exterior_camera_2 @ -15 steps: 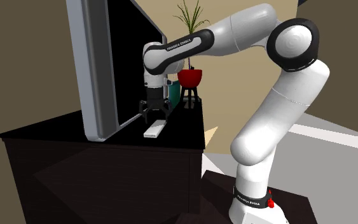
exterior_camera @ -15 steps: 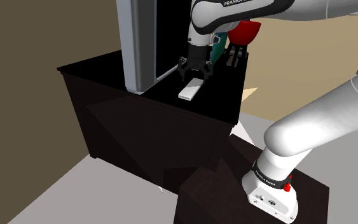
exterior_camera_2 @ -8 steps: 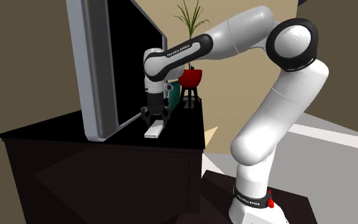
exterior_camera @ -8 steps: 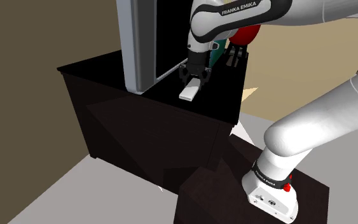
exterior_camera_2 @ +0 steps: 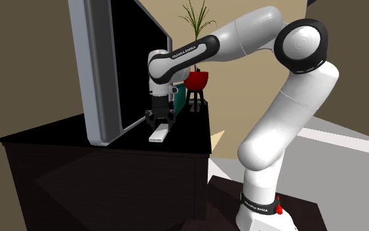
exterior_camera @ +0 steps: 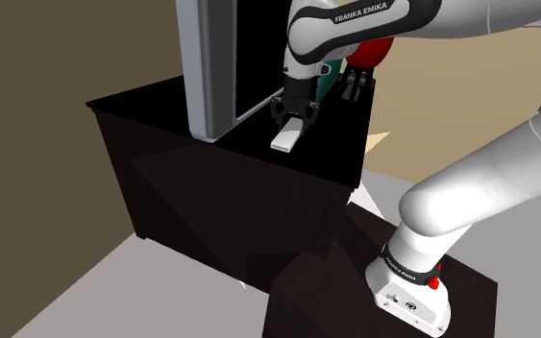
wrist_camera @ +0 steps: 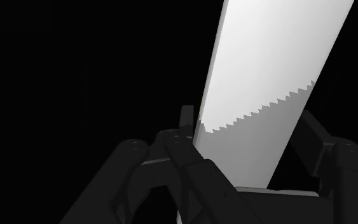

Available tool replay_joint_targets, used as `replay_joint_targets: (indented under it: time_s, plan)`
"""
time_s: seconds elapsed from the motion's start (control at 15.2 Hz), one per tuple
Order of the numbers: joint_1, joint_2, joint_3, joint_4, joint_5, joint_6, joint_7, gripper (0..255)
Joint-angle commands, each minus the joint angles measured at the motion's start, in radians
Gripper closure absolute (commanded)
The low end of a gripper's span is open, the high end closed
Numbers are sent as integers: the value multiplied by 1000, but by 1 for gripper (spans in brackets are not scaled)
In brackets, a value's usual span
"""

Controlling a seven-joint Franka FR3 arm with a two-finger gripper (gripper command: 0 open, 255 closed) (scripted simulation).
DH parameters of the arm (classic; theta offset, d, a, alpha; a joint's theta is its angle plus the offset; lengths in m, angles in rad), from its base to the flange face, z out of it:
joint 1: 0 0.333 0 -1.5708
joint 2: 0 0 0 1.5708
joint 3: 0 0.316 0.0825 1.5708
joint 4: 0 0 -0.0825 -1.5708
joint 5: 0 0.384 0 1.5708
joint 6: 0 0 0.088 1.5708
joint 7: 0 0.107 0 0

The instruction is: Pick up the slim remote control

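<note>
The slim remote control (exterior_camera: 283, 141) (exterior_camera_2: 158, 136) is a plain white bar lying flat on the dark cabinet top (exterior_camera: 335, 144), just in front of the TV. My black gripper (exterior_camera: 293, 117) (exterior_camera_2: 160, 123) points straight down over its far end. In the wrist view the remote (wrist_camera: 266, 70) runs lengthwise between the fingers. Both fingers of the gripper (wrist_camera: 246, 121) press against its long edges, so the gripper is shut on it. The remote still rests on the cabinet.
A large flat TV (exterior_camera: 206, 67) (exterior_camera_2: 101, 65) stands upright close beside the gripper. Behind the hand are a teal object (exterior_camera_2: 178, 97) and a red pot with a plant (exterior_camera_2: 196, 79). The cabinet's edge (exterior_camera: 355, 182) drops off towards the stand.
Over the last second the gripper came down onto the remote's far end and its fingers drew in to the edges. Nothing has visibly moved in the last half second.
</note>
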Motion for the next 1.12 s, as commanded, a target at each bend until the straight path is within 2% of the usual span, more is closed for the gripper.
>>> replay_joint_targets:
  time_s: [0.0,0.92,1.06]
  plan:
    - [0,-1,-1,11,-1,-14,0,255]
    - [-6,-10,-17,192,-10,-203,-1,255]
    - [-6,-10,-17,194,-10,-205,-1,255]
